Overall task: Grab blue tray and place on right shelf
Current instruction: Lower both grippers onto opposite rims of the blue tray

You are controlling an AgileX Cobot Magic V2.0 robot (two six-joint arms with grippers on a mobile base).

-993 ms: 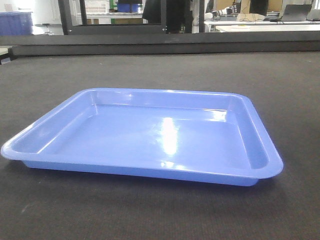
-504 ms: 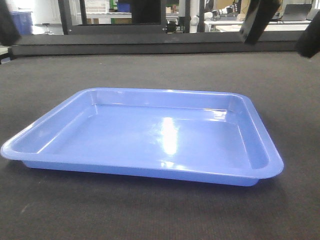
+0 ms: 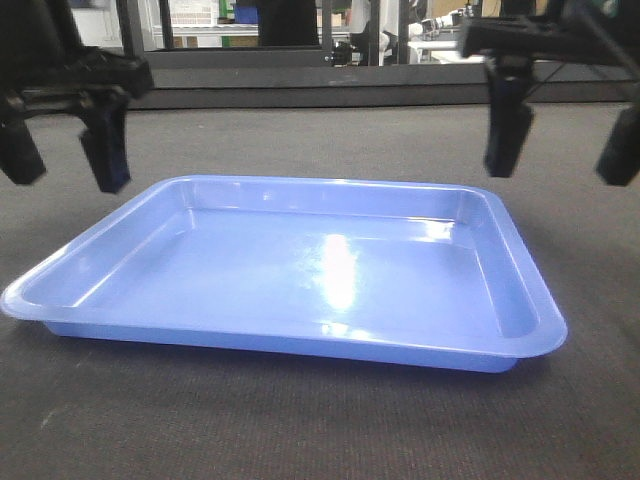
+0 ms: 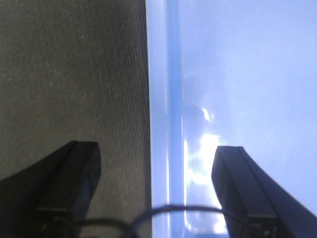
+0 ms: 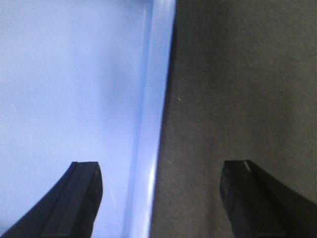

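Left pincer (image 3: 62, 150) and right pincer (image 3: 563, 140) have dropped lower since half a second ago. On the dark surface (image 3: 300, 430) the tray (image 3: 300, 270) lies flat, at centre. Left hangs at its 10 o'clock, right at 2 o'clock. Each gapes wide, empty, straddling a side rim from above.
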